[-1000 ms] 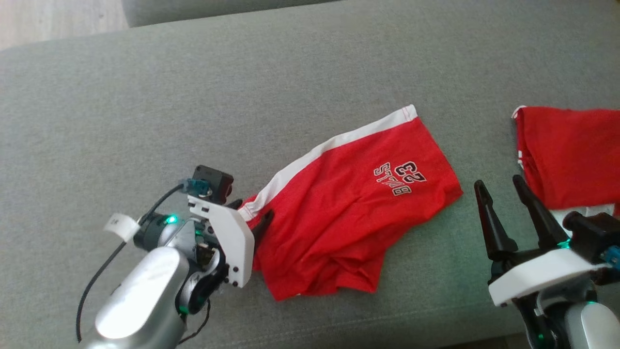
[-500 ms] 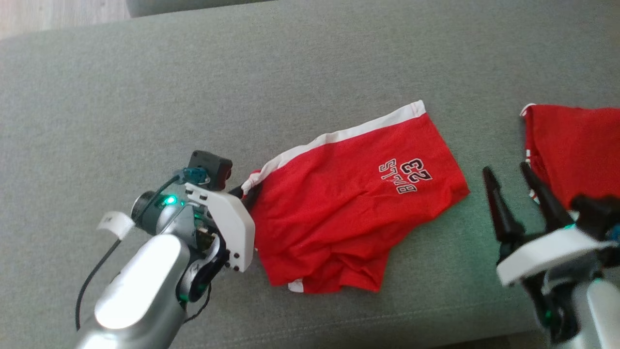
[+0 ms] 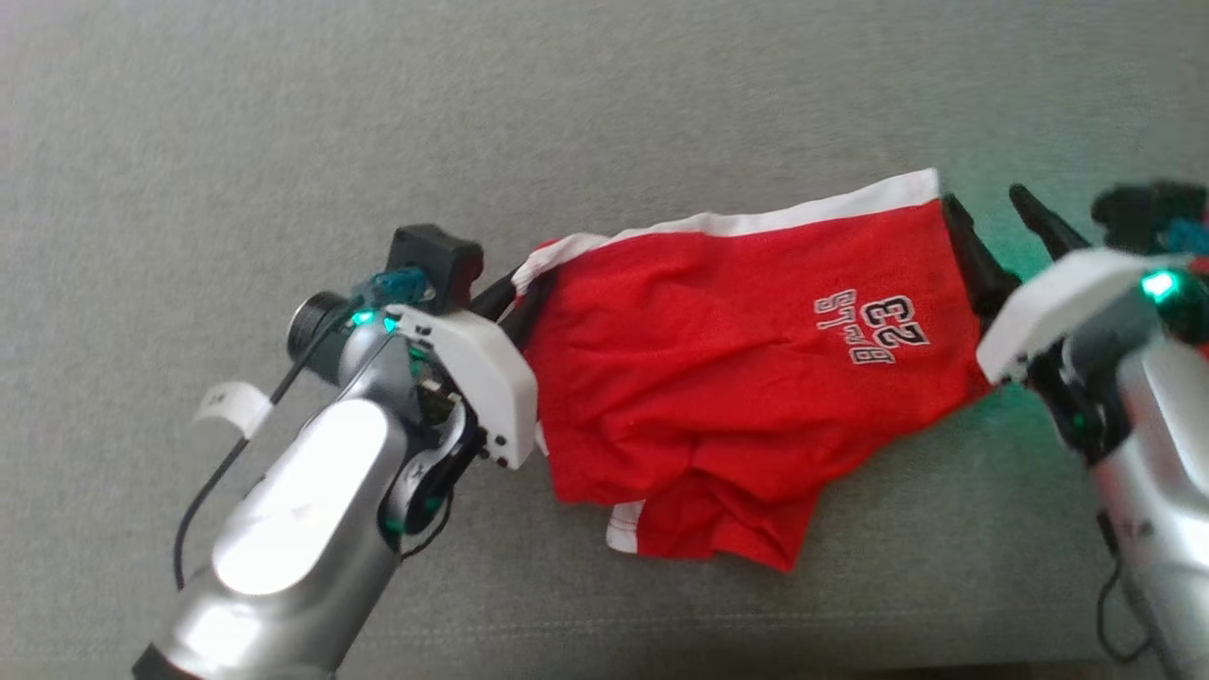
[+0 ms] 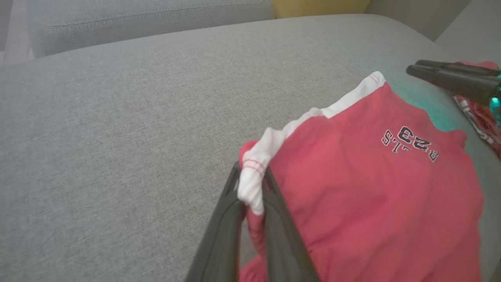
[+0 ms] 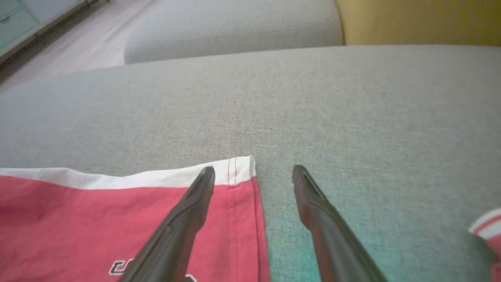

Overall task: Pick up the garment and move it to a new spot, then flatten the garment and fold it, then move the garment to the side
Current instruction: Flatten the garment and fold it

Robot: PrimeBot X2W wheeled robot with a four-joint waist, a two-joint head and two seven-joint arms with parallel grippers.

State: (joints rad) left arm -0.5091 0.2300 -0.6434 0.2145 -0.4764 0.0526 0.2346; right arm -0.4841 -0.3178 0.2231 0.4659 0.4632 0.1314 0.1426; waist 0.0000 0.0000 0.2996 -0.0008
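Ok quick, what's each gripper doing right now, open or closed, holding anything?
Left gripper: closed on the white waistband corner of the red shorts.
Right gripper: open, holding nothing, at the shorts' other waistband corner.

The left pincer (image 3: 515, 283) has 2 long, dark, tapering plastic fingers (image 4: 219, 235) set in a white angular plastic bracket (image 3: 482, 378) dotted with small dark screws. Behind that bracket sit a black box-shaped camera (image 3: 436, 260) with a teal plug (image 3: 401, 283), a small green light (image 3: 364, 318), a thin black cable (image 3: 200, 501) carrying a white paper tag (image 3: 231, 406), and a glossy silver forearm (image 3: 293, 538). The right pincer (image 3: 982, 203) has the same dark fingers, with a second white bracket (image 3: 1058, 302), a second green light (image 3: 1157, 283) and a second silver forearm (image 3: 1152, 491) behind them.
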